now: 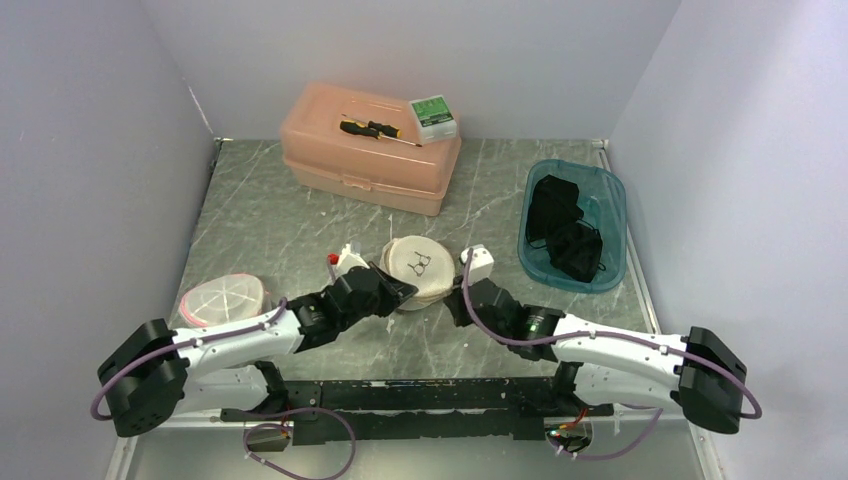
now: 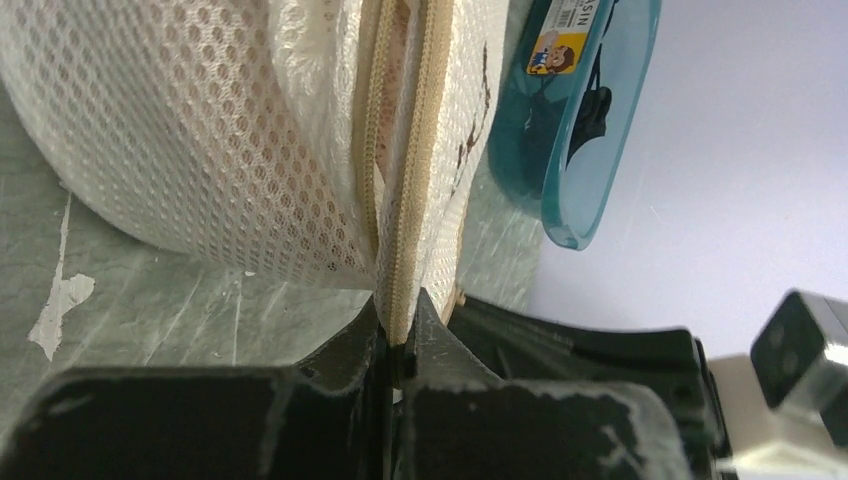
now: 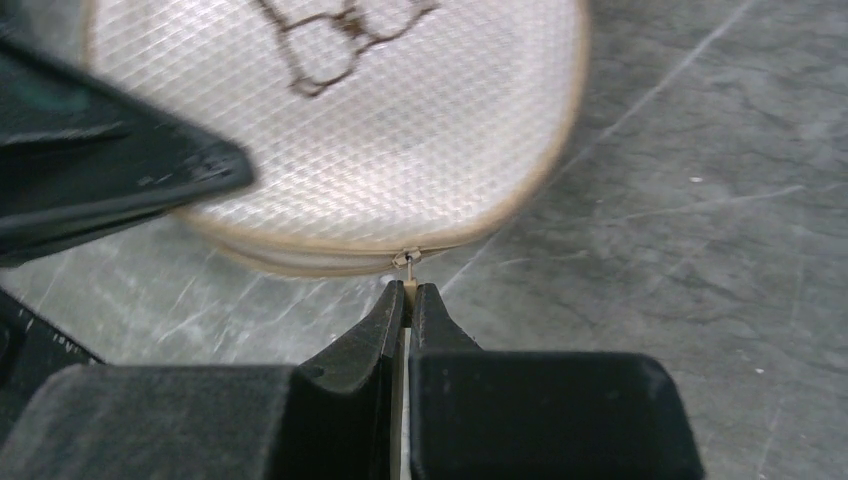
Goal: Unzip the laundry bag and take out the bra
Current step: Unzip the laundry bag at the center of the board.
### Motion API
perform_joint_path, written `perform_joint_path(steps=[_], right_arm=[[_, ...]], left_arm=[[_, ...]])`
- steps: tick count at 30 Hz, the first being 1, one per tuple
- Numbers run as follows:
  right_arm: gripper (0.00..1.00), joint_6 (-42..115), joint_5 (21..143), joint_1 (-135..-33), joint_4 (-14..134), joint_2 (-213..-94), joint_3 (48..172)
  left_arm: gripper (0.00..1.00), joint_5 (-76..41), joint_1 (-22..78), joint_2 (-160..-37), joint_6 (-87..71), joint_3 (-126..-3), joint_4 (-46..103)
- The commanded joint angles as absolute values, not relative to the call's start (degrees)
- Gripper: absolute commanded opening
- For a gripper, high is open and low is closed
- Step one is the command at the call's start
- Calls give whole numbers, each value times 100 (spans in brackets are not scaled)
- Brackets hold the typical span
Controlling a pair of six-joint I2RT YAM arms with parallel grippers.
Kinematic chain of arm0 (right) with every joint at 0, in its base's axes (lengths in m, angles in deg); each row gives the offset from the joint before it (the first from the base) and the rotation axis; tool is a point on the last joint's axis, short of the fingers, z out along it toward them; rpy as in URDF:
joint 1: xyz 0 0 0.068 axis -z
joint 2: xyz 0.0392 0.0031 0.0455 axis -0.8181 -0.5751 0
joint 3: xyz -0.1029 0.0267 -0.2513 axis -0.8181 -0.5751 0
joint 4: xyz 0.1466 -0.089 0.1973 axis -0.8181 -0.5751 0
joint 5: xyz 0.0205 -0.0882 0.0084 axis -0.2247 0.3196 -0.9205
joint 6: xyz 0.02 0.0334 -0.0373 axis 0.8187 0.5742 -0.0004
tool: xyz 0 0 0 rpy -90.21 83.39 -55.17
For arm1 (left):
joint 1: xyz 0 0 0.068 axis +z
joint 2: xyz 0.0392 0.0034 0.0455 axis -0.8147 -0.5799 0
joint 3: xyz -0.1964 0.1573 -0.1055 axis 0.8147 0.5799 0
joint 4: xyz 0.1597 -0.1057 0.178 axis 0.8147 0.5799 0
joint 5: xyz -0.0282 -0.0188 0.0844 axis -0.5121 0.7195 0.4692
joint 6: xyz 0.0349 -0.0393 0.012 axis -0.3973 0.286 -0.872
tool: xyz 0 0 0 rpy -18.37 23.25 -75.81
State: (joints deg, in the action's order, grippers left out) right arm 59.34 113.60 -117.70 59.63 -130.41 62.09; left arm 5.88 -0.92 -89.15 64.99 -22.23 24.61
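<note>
Centrally on the worktop (image 1: 300, 210), toward its near edge: round mesh laundry bag (image 1: 418, 268). Clamped tight on its zipper tape (image 2: 408, 200) by the left jaws; pinched on the zipper pull (image 3: 405, 259) by the right jaws.

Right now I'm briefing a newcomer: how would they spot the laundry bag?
Find the peach box at the table's back. In front of it lies the laundry bag, a round cream mesh pouch; unlike the pink-rimmed disc at left, its top bears a dark drawing.
</note>
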Motion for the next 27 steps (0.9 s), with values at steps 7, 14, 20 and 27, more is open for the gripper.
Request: perform_joint_path(steps=[7, 14, 20, 27], right_arm=[[0, 5876, 11227, -11043, 5946, -12517, 6195], [0, 5387, 11721, -11757, 5439, -11412, 6408], [0, 5511, 12043, -12579, 5395, -11815, 6578], [0, 6117, 12061, -12906, 6048, -12501, 6181]], left_arm=[[3, -136, 230, -8744, 5216, -2722, 2815], [4, -2789, 1502, -9150, 2487, -4204, 3525], [12, -4543, 2113, -9686, 1721, -4331, 3319], [45, -4823, 2405, -9968, 2120, -3149, 1889]])
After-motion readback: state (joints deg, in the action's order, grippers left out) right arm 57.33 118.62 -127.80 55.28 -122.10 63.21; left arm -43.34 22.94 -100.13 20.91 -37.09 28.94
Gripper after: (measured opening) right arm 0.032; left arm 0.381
